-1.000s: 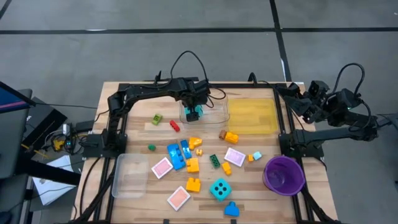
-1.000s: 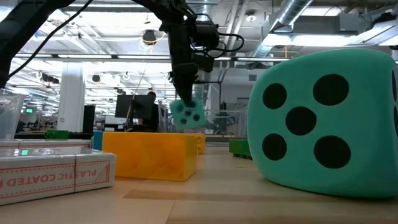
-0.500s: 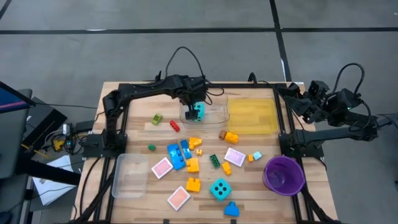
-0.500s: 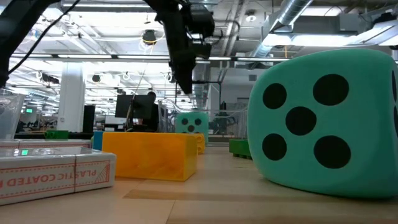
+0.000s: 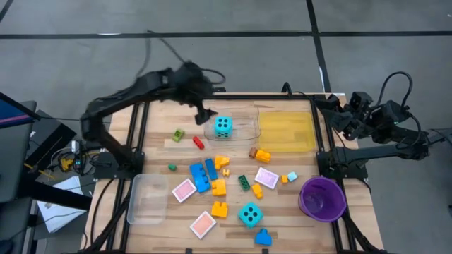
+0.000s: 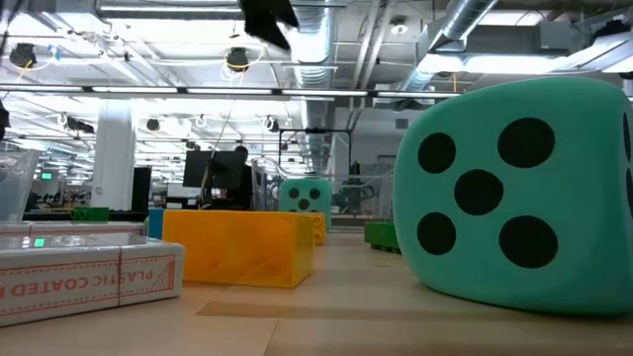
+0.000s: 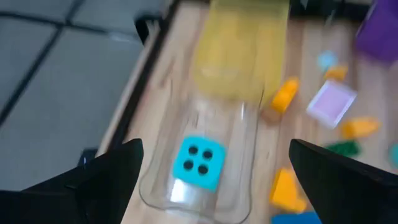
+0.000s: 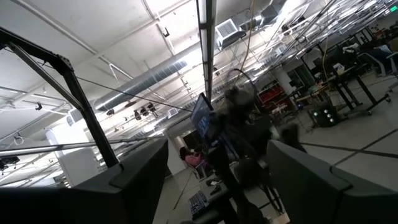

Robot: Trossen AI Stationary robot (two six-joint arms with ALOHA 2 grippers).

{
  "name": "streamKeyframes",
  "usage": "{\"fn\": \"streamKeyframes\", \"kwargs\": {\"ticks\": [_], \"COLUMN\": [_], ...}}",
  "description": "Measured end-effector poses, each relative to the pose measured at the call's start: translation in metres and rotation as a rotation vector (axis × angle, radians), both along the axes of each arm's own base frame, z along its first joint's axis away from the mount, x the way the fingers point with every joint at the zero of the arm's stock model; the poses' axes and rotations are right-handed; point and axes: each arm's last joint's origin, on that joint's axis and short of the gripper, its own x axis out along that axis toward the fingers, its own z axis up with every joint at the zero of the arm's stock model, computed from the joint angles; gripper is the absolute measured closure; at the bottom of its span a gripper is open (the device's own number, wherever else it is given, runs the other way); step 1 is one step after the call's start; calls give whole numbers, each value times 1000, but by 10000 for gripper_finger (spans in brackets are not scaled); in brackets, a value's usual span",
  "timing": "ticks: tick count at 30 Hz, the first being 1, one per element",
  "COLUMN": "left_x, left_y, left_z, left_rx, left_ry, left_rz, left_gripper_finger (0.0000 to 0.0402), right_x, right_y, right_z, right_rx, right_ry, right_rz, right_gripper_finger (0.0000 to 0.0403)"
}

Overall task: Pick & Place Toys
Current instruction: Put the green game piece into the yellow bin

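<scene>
One turquoise foam die [image 5: 223,126] sits in the clear rectangular tray [image 5: 244,130] by the table's far edge; my left gripper [image 5: 205,113], jaws spread and empty, should next keep drawing back up and to the left, away from the toys.

Overhead, table-level and left wrist views share one boxed die [image 5: 222,126]; right wrist faces ceiling.
</scene>
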Motion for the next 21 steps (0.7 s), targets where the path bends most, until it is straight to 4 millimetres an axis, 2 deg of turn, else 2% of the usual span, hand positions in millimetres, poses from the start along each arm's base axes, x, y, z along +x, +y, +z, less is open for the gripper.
{"fn": "streamKeyframes", "kwargs": {"ticks": [5,10,15,21], "left_x": [-42,-73,-90,-94], "left_y": [-16,-28,-34,-35], "left_z": [37,59,69,71], "left_rx": [36,27,21,23], "left_ry": [-151,-264,-320,-330], "left_rz": [12,42,60,60], "left_gripper_finger": [10,11,11,11], "right_x": [0,0,0,0], "right_y": [0,0,0,0], "right_z": [0,0,0,0], "right_rx": [7,7,10,24], "right_ry": [3,3,2,0], "right_rz": [4,4,4,11], "right_gripper_finger": [137,137,137,137]}}
